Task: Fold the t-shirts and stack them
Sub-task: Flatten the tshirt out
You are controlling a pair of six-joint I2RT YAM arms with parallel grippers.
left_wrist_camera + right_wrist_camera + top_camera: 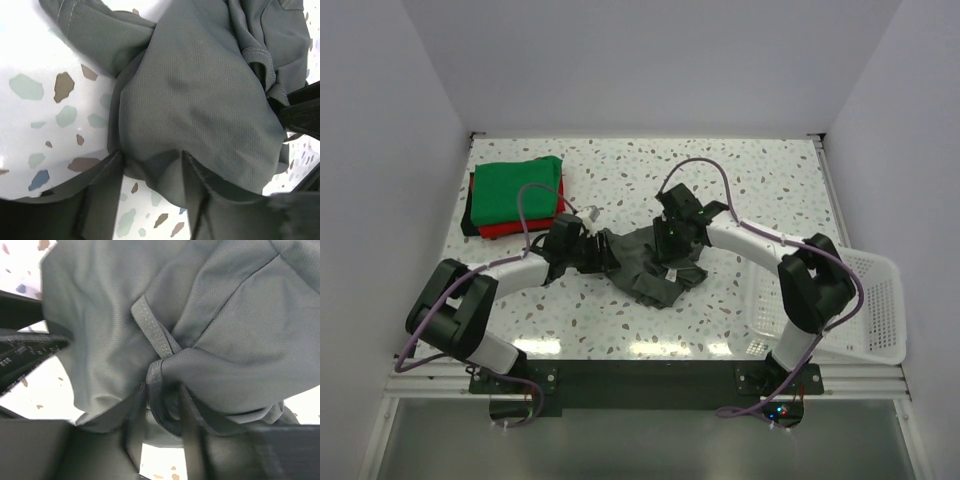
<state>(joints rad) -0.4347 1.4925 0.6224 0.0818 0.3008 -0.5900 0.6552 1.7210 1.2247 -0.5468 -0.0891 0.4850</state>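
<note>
Four t-shirts are on the counter [620, 318]. You can see the grey t-shirt [655, 262] in the middle, all bunched up in a messy heap and not folded. Your left arm [515, 268] reaches in to the left side of the heap, and your right arm [752, 238] reaches in to its top right side. Look through the left wrist camera: a fat lump of grey cloth sits between the two fingers [100, 195], and the left jaws are closing on it from both sides, about half wide. The tips press dents into the cloth, and the spotty counter shows below it. Look through the right wrist camera: a stitched edge of the same shirt loops down between the fingers [192, 440], and the right jaws are narrow and closing on that little fold. The other arm's dark fingers show at the side of each wrist view, so the two sets of jaws are near each other. The green t-shirt [517, 190] lies folded at the far left of the counter, on top of the red t-shirt [505, 230], which peeks out along the near edge. A white basket [894, 272] sits at the right edge of the counter, well apart from the shirts.
</note>
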